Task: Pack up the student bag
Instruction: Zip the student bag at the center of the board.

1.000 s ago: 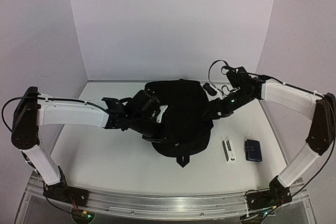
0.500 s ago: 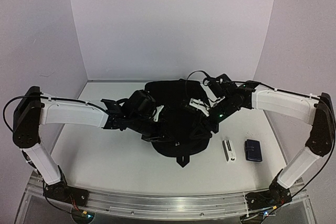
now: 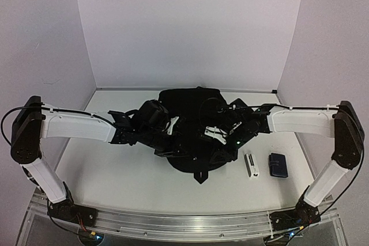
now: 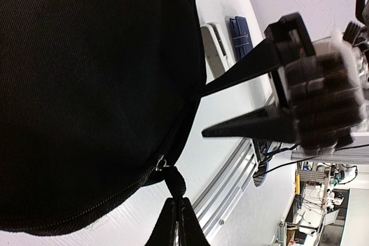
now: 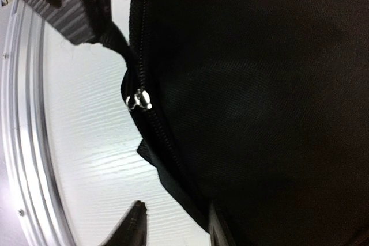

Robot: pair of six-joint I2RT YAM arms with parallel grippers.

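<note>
The student bag [image 3: 190,102] lies flat in the middle of the bench [image 3: 109,171], black fabric up. Its small loop handle [image 3: 199,177] points toward the arm bases. The 2 arms reach in over it, 1 from each side.

The left hand [image 4: 174,207] sits above the bag's left half. In its wrist view the 2 fingers are pressed together with only a thin line between them, and I cannot tell whether they pinch anything. Just past their tips in that view, the loop handle leaves the bag's curved rim.

The right hand [image 5: 176,214] is over the bag's near right part and is released. Its 2 fingers stand apart, 1 in front of the black fabric and the other over bare bench. The bag's zipped edge runs up between them, carrying a silver zip pull [image 5: 138,99]. The left wrist view shows the same hand from the side, its pointed fingers spread.

To the right of the bag, near it but not touching, a white and black item [image 3: 251,165] lies on the bench. A small dark-blue case [image 3: 278,165] lies just beside it, farther right.
</note>
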